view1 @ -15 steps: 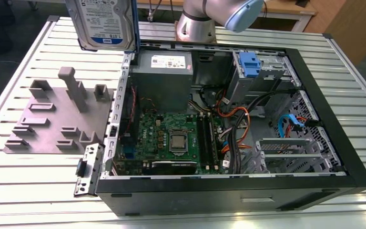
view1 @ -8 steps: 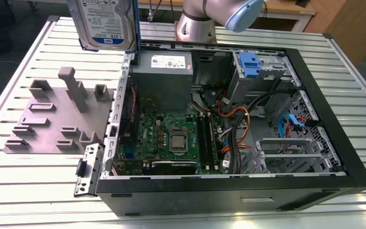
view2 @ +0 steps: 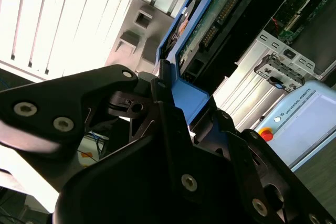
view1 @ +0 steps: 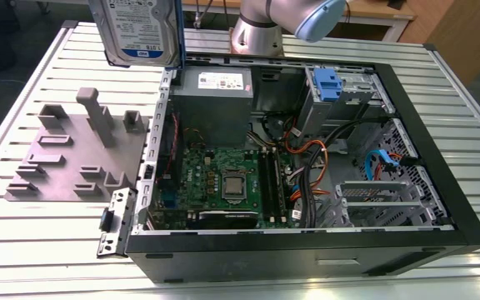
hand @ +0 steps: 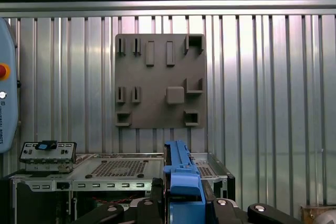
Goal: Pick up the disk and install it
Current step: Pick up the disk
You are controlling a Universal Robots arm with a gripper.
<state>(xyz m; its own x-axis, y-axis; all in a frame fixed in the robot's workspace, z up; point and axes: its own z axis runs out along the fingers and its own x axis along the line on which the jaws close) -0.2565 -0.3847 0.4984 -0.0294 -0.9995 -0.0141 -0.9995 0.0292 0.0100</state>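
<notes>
The gripper (hand: 181, 199) is closed on the disk (view1: 135, 31). In both wrist views its black fingers (hand: 155, 196) press from opposite sides on the blue plastic rail along the disk's edge, with no gap visible between pad and rail. Gripping the rail rather than the flat faces keeps the fingers off the label and off the circuit-board side that appears in the second wrist view. The disk hangs on edge, its labelled face turned toward the exterior camera. It is well above the slatted table (view1: 32, 240) and touches nothing but the gripper. In the exterior view it sits at the upper left, near the wall of the open computer case (view1: 307, 247) on the exterior view's left. It is higher than both the case and the grey fixture plate (view1: 57, 169) lying just beside that wall. At that height the disk is clear of the plate's upright pegs and of the case rim. The case lies on its side with the cover off, so the motherboard (view1: 223, 181), the grey power supply (view1: 215, 106) and the drive cage (view1: 349, 94) with its blue latch piece (view1: 327, 82) are open from above. The disk is well apart from that cage. By this evidence the pick-up is complete and the installation is not yet done.
</notes>
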